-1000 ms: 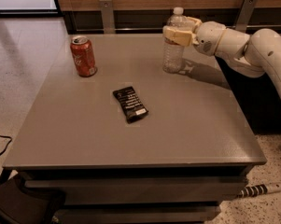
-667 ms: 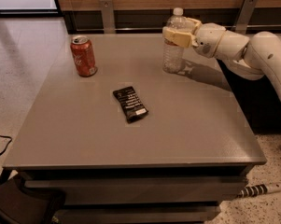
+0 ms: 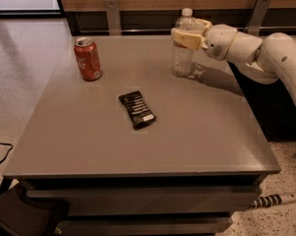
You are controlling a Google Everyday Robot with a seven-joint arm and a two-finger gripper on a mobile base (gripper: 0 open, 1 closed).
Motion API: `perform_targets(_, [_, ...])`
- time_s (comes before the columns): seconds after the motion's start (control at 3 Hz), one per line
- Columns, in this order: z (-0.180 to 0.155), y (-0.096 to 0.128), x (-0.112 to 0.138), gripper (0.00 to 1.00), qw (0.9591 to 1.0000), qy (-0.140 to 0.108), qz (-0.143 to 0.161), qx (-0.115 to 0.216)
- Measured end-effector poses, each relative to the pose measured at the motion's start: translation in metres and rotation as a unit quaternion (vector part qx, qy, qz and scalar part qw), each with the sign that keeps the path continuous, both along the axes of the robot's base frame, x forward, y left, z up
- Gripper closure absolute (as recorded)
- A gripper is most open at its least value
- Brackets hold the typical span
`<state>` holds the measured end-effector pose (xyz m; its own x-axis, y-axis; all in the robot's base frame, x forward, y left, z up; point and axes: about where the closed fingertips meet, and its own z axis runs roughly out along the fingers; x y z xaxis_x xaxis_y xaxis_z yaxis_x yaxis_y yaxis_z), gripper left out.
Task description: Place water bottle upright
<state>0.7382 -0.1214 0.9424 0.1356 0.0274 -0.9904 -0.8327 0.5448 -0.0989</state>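
Observation:
The water bottle (image 3: 182,61) is clear and ribbed with a white cap. It stands upright on the grey table (image 3: 137,151) near the far right edge. My gripper (image 3: 189,33) reaches in from the right and is closed around the bottle's upper part, just below the neck. The near finger (image 3: 186,38) covers the label area. The bottle's base rests on the tabletop.
A red soda can (image 3: 87,59) stands upright at the far left of the table. A dark snack packet (image 3: 137,109) lies flat near the middle. A wood-panelled wall with metal brackets runs behind the table. My white arm (image 3: 265,53) spans the right side.

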Motion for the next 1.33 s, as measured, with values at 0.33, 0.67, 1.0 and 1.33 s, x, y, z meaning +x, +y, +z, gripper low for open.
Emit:
perform_targets(0.33, [0.0005,0.0001,0.0,0.84,1.0,0.0,0.0,0.0])
perform_targets(0.67, [0.0012,0.0004,0.0,0.53,1.0,0.0,0.0,0.0])
perform_targets(1.0, [0.0017,0.0004,0.0,0.29,1.0,0.0,0.0,0.0])
perform_targets(1.33, [0.0017,0.0005,0.0,0.07,1.0,0.0,0.0,0.0])
